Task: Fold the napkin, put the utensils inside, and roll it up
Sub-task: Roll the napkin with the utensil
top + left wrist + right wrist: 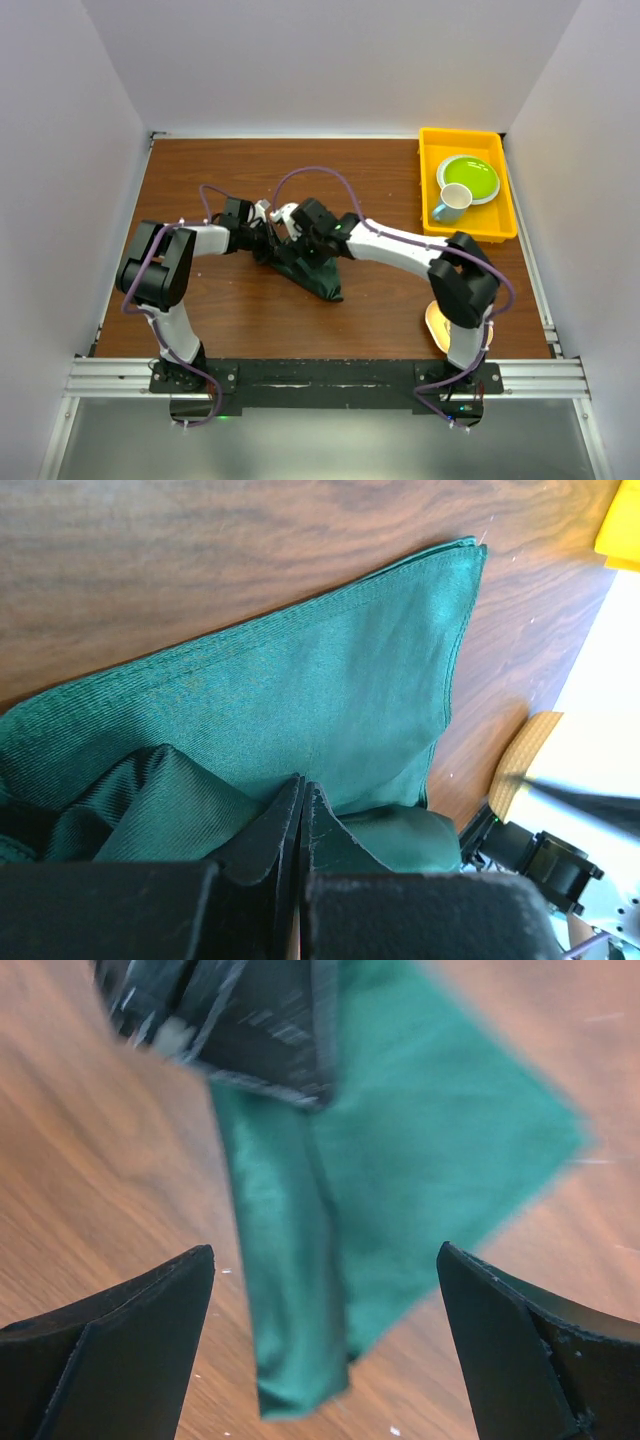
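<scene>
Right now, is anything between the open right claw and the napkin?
Nothing visible does. The right claw hangs open over bare napkin. The left claw, shut on the napkin, sits at the cloth's far side, ahead of the right claw, not beneath it.

**Bystanders on the Table**

We see a yellow tray (468, 135) at the wooden table's (230, 310) far right corner, holding a lime-green plate (472, 177) and a pale cup (450, 204). A pale orange disc (434, 320) lies near the front edge.

Scanning all three views now, and there's nothing to read. No lettering, no label, no brand mark and no number shows clearly on anything in sight.
</scene>
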### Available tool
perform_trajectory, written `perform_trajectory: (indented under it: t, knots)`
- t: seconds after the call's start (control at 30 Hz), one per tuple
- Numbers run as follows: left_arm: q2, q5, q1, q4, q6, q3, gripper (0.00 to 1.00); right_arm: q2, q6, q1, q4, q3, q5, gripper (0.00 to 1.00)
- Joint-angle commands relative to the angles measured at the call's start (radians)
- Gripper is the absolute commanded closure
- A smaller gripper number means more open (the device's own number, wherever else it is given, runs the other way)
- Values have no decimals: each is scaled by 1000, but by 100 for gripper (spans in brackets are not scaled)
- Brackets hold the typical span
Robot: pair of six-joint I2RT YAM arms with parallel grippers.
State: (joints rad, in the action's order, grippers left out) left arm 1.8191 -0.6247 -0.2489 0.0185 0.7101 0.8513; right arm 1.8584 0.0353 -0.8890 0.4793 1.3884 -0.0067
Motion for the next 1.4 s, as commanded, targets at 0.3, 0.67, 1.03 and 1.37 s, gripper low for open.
perform_trajectory:
  t: [0.3, 0.67, 1.03, 1.37]
  knots:
    - [60, 5, 7, 133, 18, 17, 98, 122, -17, -128, -54, 64, 184, 19]
    - [54, -12, 7, 133, 55, 15, 98, 176, -9, -146, -91, 87, 208, 33]
    - [-15, 17, 51, 173, 49, 28, 87, 153, 67, -119, -150, -34, 166, 77]
    - [-239, 129, 166, 323, -125, 201, 62, 154, 95, 116, -246, -137, -398, 100]
